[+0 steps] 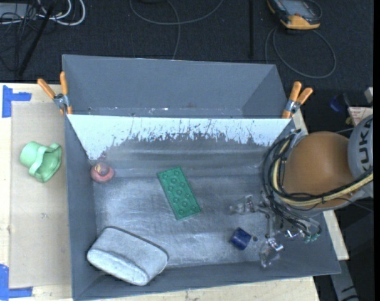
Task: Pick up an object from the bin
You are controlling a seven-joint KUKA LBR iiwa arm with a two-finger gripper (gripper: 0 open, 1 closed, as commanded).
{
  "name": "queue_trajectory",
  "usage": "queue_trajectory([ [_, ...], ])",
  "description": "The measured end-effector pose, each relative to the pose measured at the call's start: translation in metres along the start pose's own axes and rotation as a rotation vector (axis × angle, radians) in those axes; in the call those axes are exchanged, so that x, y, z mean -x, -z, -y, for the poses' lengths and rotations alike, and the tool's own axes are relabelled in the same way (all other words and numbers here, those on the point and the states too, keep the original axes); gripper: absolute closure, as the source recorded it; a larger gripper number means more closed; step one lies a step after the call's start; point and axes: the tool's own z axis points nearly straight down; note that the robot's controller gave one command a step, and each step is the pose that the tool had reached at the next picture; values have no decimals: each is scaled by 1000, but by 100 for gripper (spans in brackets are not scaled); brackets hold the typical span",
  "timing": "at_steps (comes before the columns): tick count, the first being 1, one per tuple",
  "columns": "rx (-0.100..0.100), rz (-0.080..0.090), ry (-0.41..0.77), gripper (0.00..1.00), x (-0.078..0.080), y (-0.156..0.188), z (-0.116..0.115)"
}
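One small dark blue block (241,238) sits right by the robot's claw (258,231).
The block lies on the floor of the grey metal bin (171,93), at about 4 o'clock. The claw is low in the bin, just at the block's 3 o'clock side. I cannot tell if they touch, if the claw is open or closed, or if it has hold of anything. Near the middle of the bin, at 10 o'clock from the block, lies a flat green plastic plate with round bumps (179,194). A soft grey pad with round corners (126,256) lies at 7 o'clock. A small pink round thing (102,172) sits at 9 o'clock by the wall. The arm's round orange-brown cover (315,165) hangs over the rim at 3 o'clock.
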Motion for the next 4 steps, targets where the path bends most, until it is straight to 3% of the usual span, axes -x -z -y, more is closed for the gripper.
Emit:
queue_trajectory([
  [1, 0, 2, 226, 0, 15, -41, 9],
  [2, -1, 7, 223, 100, 17, -39, 9],
  [3, -3, 4, 384, 100, 14, 75, 10],
  [4, -4, 6, 369, 100, 18, 153, 9],
])
